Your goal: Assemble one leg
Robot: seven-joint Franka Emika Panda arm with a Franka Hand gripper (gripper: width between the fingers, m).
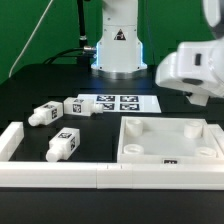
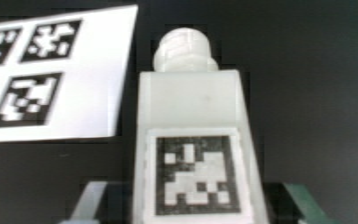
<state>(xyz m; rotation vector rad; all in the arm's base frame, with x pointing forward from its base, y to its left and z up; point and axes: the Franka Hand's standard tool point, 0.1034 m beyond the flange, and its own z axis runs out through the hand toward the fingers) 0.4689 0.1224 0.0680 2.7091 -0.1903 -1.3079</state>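
Observation:
In the wrist view a white leg point(image 2: 194, 110) with a square tag on its upper face is held above the black table beside the marker board point(image 2: 51, 75). My gripper point(image 2: 194, 208) straddles its near end. A grey finger point(image 2: 98, 200) shows on each side of the leg, and the jaws are closed on it. In the exterior view my gripper point(image 1: 196, 72) hangs at the exterior view's right and hides most of this leg. Three more legs lie at the left point(image 1: 42, 114), point(image 1: 78, 107), point(image 1: 63, 146).
The large white square tray-like piece point(image 1: 168, 148) lies at the front right. The marker board point(image 1: 122, 102) lies in the middle. A white L-shaped fence point(image 1: 60, 176) runs along the front edge and left. The arm's base point(image 1: 118, 45) stands at the back.

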